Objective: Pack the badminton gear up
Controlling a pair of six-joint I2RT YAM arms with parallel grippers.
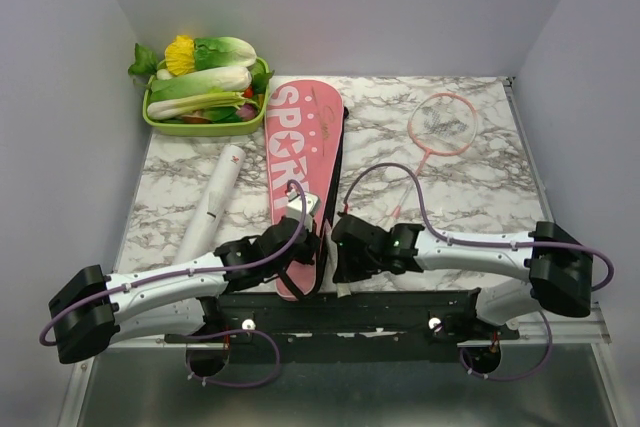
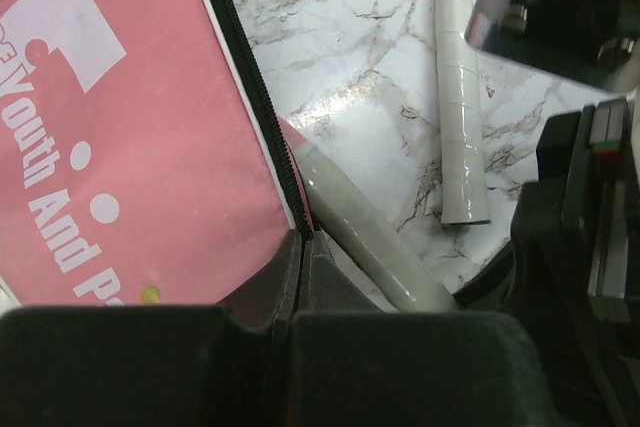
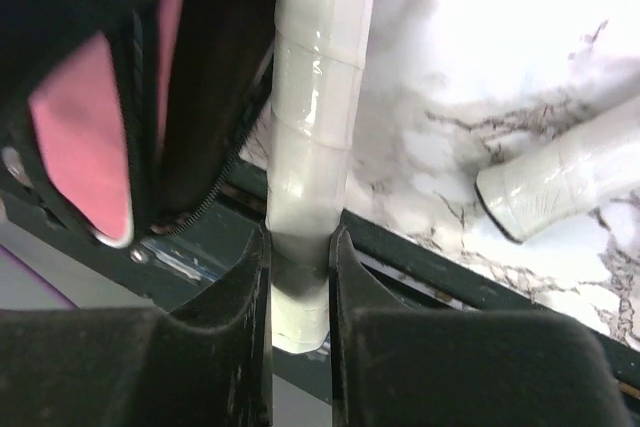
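A long pink racket-shaped cover [image 1: 300,162] lettered "SPORT" is laid flat, its side zip opened. A white cylindrical tube [image 1: 213,202] is seen left of it, a thin pink racket [image 1: 441,125] to the right, and a second racket's pale taped handle [image 3: 315,147] at the open edge.

White marble-veined tabletop [image 1: 480,197] between plain pale grey walls [image 1: 400,7]

Bright, even overhead light, glare on the marble table [image 3: 520,27], right end effector [image 3: 300,252] blurred up close

Glossy marble-patterned tabletop [image 1: 470,187], matt pink fabric cover [image 1: 300,147], shiny tape-wrapped racket grip [image 3: 315,97]
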